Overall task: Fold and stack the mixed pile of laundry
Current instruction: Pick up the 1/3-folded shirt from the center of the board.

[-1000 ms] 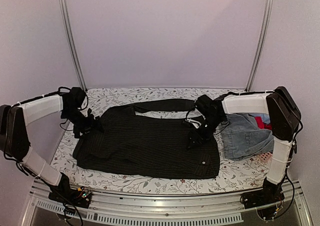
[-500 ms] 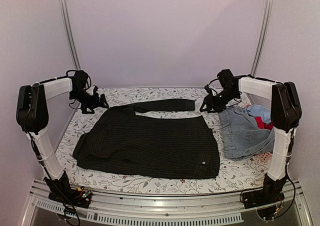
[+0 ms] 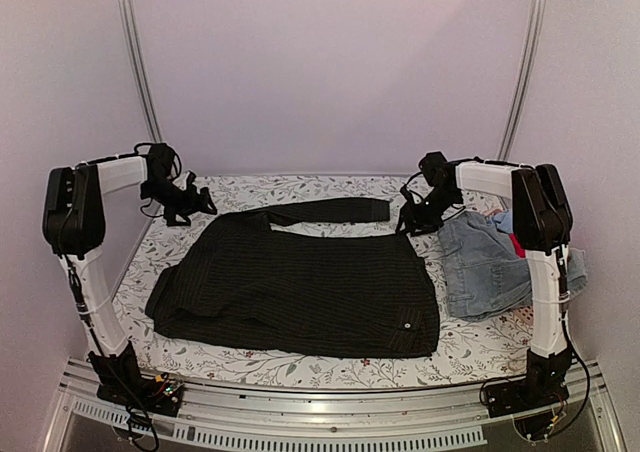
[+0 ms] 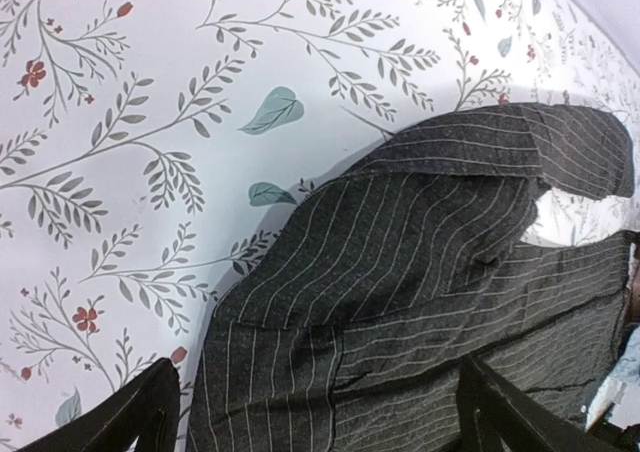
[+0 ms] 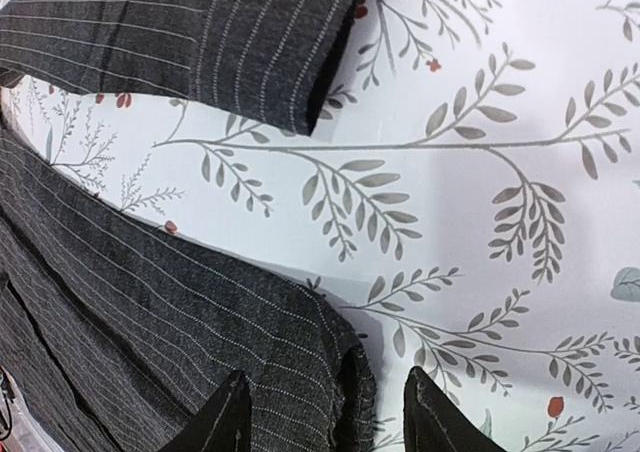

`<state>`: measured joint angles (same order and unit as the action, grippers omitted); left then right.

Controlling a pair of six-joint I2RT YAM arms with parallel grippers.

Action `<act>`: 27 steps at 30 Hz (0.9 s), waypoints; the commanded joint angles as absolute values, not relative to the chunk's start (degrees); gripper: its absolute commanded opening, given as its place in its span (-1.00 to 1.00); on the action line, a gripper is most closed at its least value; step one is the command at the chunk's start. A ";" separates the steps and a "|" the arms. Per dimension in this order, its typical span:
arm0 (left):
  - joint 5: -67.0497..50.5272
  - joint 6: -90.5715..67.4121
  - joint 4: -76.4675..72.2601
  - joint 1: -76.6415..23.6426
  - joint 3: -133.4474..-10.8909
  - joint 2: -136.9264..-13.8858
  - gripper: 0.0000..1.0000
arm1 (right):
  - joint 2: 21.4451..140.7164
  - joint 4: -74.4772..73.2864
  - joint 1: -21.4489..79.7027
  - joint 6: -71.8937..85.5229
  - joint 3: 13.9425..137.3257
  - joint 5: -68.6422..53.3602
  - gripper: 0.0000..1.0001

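Two grippers were seen with fingers parted and nothing held, both raised off the fabric at the far side of the floral tablecloth (image 3: 250, 367). The black pinstriped shirt (image 3: 300, 292) was laid flat across the middle of the tablecloth, with one sleeve (image 3: 330, 210) stretched along the far side toward the right. The left gripper (image 3: 203, 204) was held above the far-left part of the cloth, just beyond the shirt's far-left corner. In the left wrist view its fingertips (image 4: 135, 417) were spread wide, with pinstriped fabric seen below them and not clamped. The right gripper (image 3: 408, 220) was held near the cuff end of the sleeve, between shirt and denim (image 3: 490, 272). In the right wrist view its fingertips (image 5: 220, 422) were seen apart above the shirt's far-right corner. The cuff lay apart from that corner, with bare tablecloth between. The denim was bunched at the right edge of the tablecloth, just beside the shirt's right side; contact could not be told. A red garment (image 3: 517, 243) was seen behind the denim, mostly hidden by the right arm (image 3: 540, 222). A pink perforated surface (image 3: 525, 317) was seen at the denim's near edge; it could not be identified.
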<state>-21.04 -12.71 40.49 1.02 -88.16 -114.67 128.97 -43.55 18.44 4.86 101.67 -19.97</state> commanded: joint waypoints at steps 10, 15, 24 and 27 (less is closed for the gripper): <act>-25.61 -8.18 40.39 2.20 -94.20 -123.90 0.53 | 133.23 -44.83 19.41 3.43 105.18 -22.39 -0.95; -26.92 -7.70 39.13 2.15 -95.81 -126.72 0.39 | 132.15 -44.70 19.34 3.33 105.31 -22.32 -1.00; -28.19 -7.27 40.27 2.20 -104.77 -133.64 0.19 | 131.28 -44.39 18.89 4.10 105.29 -22.89 -1.00; -29.53 -7.29 41.91 2.14 -109.09 -136.72 0.03 | 131.01 -44.40 18.48 4.37 105.29 -22.99 -1.00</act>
<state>-27.20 -7.97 40.58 1.54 -104.18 -133.43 132.55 -44.16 19.03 3.79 103.88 -21.80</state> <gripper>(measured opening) 0.557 0.007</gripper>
